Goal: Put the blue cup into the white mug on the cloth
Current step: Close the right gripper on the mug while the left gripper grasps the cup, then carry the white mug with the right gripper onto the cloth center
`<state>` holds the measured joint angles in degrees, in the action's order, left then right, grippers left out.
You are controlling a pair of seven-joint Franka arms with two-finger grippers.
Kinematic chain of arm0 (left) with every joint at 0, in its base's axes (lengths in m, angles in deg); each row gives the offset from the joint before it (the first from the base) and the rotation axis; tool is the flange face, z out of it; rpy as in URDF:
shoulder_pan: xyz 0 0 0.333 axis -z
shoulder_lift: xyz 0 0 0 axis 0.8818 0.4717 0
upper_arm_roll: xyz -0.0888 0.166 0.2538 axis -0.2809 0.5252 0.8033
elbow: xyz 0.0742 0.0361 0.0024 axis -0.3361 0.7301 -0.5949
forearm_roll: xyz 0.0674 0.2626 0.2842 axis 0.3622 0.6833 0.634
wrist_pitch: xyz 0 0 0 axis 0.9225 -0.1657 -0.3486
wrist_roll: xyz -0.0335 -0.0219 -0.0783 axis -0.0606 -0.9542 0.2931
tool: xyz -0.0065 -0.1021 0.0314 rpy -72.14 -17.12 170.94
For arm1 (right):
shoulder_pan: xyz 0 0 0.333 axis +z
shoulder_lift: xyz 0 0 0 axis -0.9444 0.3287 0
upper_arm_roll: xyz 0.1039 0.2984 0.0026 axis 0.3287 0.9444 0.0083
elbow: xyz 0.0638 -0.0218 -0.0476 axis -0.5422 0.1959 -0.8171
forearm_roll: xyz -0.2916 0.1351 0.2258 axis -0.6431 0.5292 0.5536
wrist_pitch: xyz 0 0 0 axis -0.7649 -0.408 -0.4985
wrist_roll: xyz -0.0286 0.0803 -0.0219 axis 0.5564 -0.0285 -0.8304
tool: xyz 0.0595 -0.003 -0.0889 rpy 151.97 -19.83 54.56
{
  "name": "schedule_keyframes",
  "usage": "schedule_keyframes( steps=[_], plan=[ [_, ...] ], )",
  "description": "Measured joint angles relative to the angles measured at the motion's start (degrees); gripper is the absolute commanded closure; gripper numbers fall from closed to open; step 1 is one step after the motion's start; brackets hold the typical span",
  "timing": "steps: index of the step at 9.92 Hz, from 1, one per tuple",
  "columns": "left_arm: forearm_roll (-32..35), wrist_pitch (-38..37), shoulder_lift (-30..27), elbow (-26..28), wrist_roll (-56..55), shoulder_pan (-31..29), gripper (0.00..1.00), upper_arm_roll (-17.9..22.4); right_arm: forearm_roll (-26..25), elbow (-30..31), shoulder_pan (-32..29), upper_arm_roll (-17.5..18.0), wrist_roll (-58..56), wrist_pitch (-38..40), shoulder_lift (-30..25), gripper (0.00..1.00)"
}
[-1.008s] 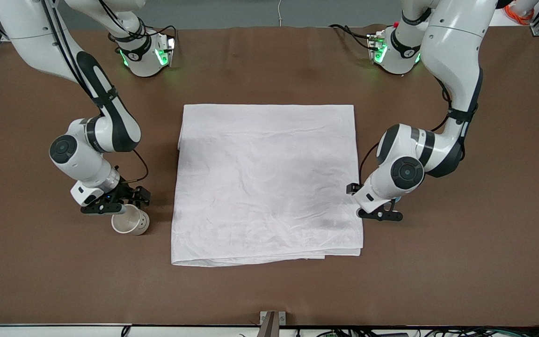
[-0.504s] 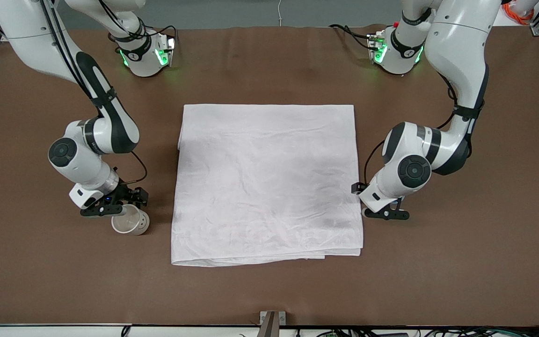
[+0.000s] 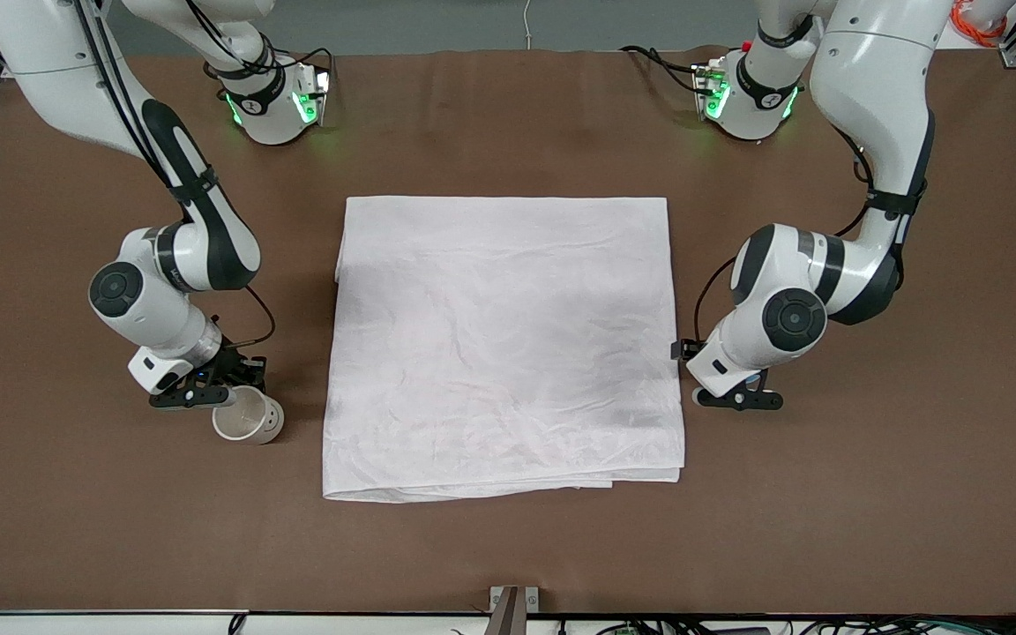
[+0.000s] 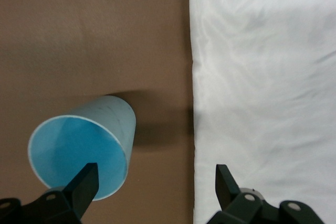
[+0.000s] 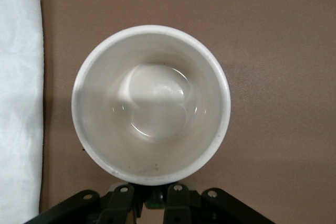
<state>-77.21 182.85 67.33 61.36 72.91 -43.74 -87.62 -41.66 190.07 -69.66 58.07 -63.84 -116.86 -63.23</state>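
I see the right gripper (image 3: 227, 397) clamped on the rim of the mug (image 3: 249, 420), which stands on bare table (image 3: 508, 547) just beside the cloth's (image 3: 504, 344) edge at the right arm's end, toward the front camera. The left gripper (image 3: 737, 399) hangs low with fingers wide at the cloth's edge by the left arm's end, and its wrist view shows the cup (image 4: 84, 147) upright on the table just off that edge, one finger (image 4: 84, 184) over its rim (nothing gripped). The cloth lies flat with brown table open all round.
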Motion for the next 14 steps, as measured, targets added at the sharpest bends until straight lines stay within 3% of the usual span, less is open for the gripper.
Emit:
schedule_keyframes(
  steps=[1, 3, 5, 8, 10, 12, 14],
  plan=[
    [0.5, 0.3, 1.1, 0.2, 0.0, 0.0, 0.10, 0.0, 0.0, -0.2, 0.0, 0.0, 0.0, 0.7, 0.0, 0.98],
    [2.5, 0.7, 2.3, 0.2, 0.0, -0.2, 0.48, 0.0, 0.0, -1.7, 0.0, 0.0, 0.3, 3.9, 0.0, 0.99],
    [2.9, 0.7, 2.3, -0.1, 0.0, -0.2, 0.73, 0.0, -0.1, -6.5, 0.6, 0.1, 5.2, 11.3, -0.7, 0.98],
    [3.0, 0.7, 2.3, -0.5, 0.0, -0.2, 1.00, 0.0, -0.1, -10.2, 6.7, 0.9, 18.5, 19.9, -4.5, 0.98],
    [3.7, 0.5, 2.0, -0.8, 0.0, -0.4, 1.00, 0.3, -0.1, -10.2, 16.4, 1.5, 31.9, 21.2, -5.6, 0.98],
    [3.7, 0.7, 1.7, -1.3, 0.0, -0.4, 1.00, 0.2, -0.1, -10.4, 28.3, 1.6, 44.1, 18.2, -5.6, 0.99],
    [3.7, -0.4, 0.0, -3.2, 0.2, -0.4, 1.00, 0.0, 0.0, -10.5, 36.3, 1.5, 51.8, 14.2, -4.9, 0.99]
  ],
)
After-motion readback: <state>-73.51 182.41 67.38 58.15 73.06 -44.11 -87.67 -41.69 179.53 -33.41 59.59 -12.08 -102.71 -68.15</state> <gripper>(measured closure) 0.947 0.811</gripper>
